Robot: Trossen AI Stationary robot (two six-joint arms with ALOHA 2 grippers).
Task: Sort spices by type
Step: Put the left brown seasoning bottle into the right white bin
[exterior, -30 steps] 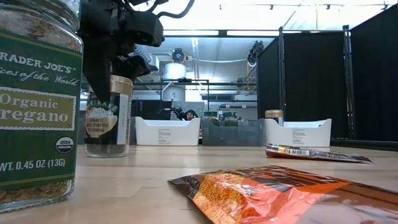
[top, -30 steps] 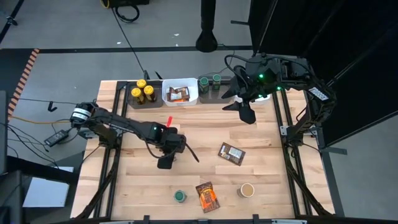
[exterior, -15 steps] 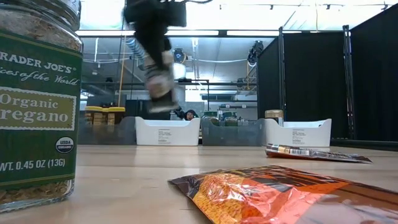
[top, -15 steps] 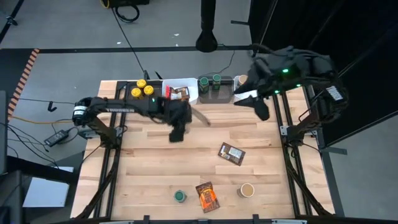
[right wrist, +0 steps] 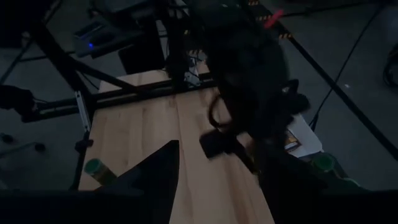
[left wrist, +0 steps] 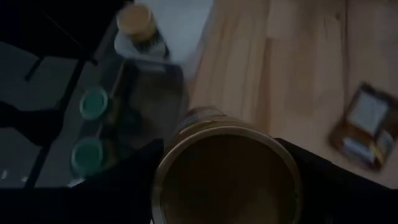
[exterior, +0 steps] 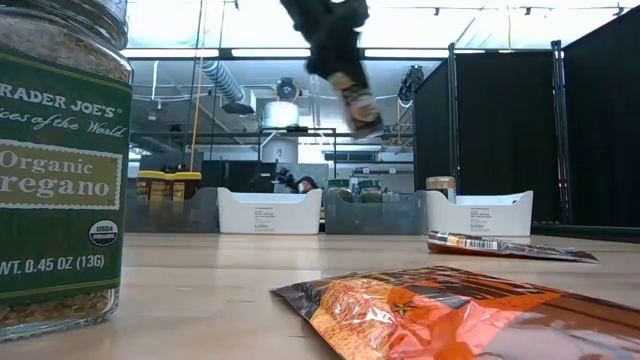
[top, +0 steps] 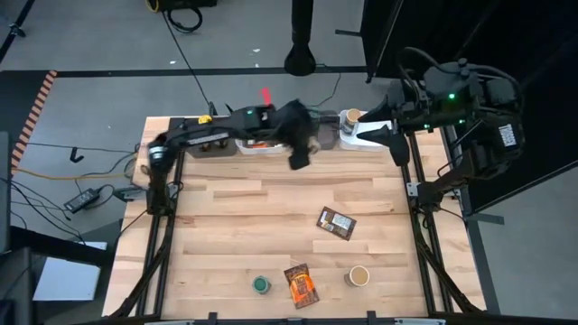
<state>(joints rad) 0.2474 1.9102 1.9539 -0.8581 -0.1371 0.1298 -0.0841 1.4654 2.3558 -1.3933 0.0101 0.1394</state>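
Carrying a tan-lidded spice jar (left wrist: 227, 171) pinched in the left gripper (top: 301, 152), the left arm swings above the row of bins (top: 262, 137) at the table's far edge, heading toward the white bin (top: 370, 135) that already holds one tan-lidded jar (top: 350, 117). Moving this fast, it could overshoot or drop the jar into the dark bin with the green-lidded jars (left wrist: 94, 101). The right gripper (top: 396, 143) hangs just beside the white bin; it is partly open, and the arms could clash. Well nearer than the bins, two packets (top: 336, 222), a green-lidded jar (top: 262, 285) and another tan one (top: 359, 275) wait on the pale wooden table (top: 217, 226); black curtains and a workshop lie beyond.
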